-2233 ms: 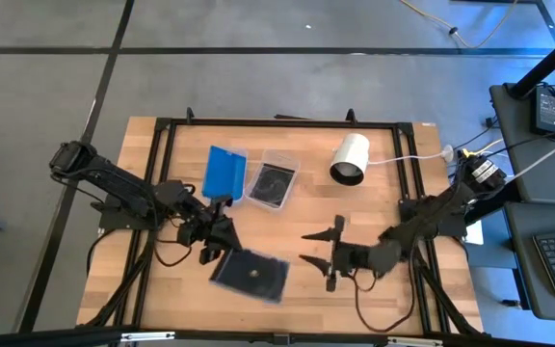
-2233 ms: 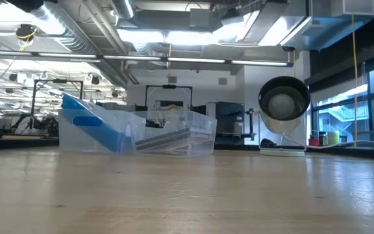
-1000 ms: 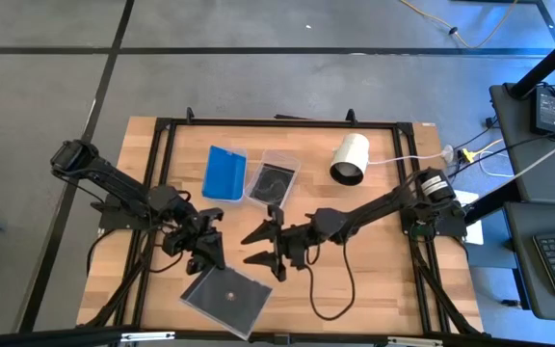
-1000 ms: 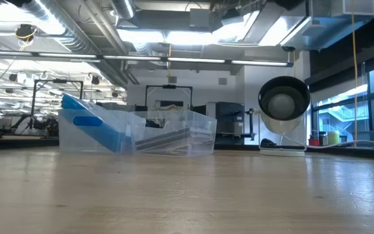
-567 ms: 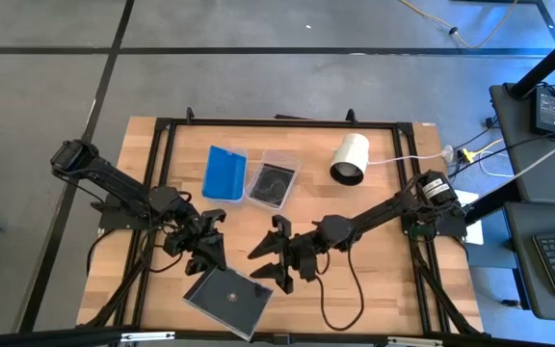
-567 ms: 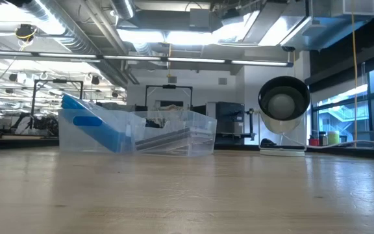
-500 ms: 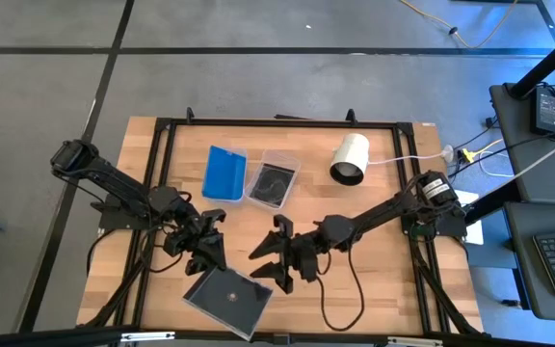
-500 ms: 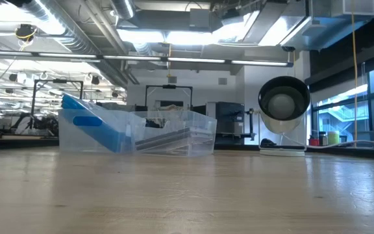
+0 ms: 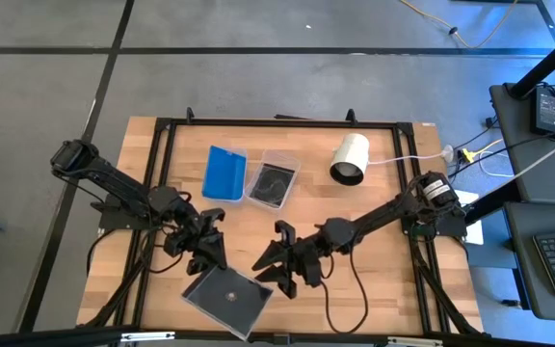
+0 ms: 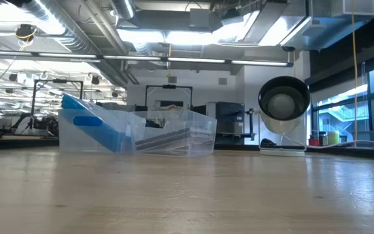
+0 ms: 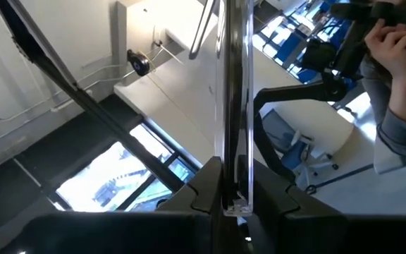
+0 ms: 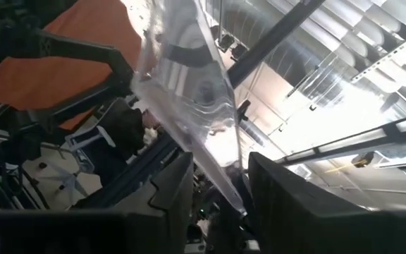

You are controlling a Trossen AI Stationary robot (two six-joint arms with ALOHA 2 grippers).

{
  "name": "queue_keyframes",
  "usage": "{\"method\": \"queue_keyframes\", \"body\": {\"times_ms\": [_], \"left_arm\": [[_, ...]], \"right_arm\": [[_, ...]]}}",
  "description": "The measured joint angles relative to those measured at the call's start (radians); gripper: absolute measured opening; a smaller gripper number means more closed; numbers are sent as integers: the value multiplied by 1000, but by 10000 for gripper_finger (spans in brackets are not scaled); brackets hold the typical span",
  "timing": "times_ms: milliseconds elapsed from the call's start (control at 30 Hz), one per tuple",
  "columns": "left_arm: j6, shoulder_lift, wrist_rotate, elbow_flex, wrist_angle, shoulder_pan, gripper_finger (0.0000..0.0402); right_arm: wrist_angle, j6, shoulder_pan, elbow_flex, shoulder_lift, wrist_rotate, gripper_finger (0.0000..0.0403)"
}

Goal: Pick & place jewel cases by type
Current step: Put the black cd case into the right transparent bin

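A dark jewel case (image 9: 227,297) with a disc showing hangs above the table's near part; my left gripper (image 9: 208,254) is shut on it. In the left wrist view the case (image 11: 232,106) shows edge-on. My right gripper (image 9: 272,273) is open at the case's right corner. In the right wrist view its fingers stand on either side of the case's edge (image 12: 225,176), with a gap on one side. A blue case (image 9: 224,173) leans in one clear tub at the back. A dark case (image 9: 274,183) lies in the tub beside it. My left gripper pinches the dark case's far-left edge (image 11: 234,201) between its two fingers (image 11: 204,189). They come from the table's far left and point slightly upward. The case is lifted clear of the table and juts out beyond the fingers toward the near edge.
A white cylinder (image 9: 350,159) with a dark end lies at the back right, a cable trailing from it. The two clear tubs (image 10: 96,130) (image 10: 177,133) and the cylinder (image 10: 283,104) stand far back in the low view. Bare wood lies near and right.
My right gripper has moved toward the table's near edge, up to the dark case's right corner, and its fingers have drawn closer together around the case's edge. The case has moved a little toward the near edge and turned.
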Motion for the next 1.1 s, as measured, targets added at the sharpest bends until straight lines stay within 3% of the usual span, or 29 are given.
{"method": "queue_keyframes", "body": {"times_ms": [700,1100], "left_arm": [[0,0,-43,0,-25,7,35],[15,0,-41,0,-21,7,36]], "right_arm": [[2,0,18,0,0,-17,139],[8,-9,22,0,0,-16,87]]}}
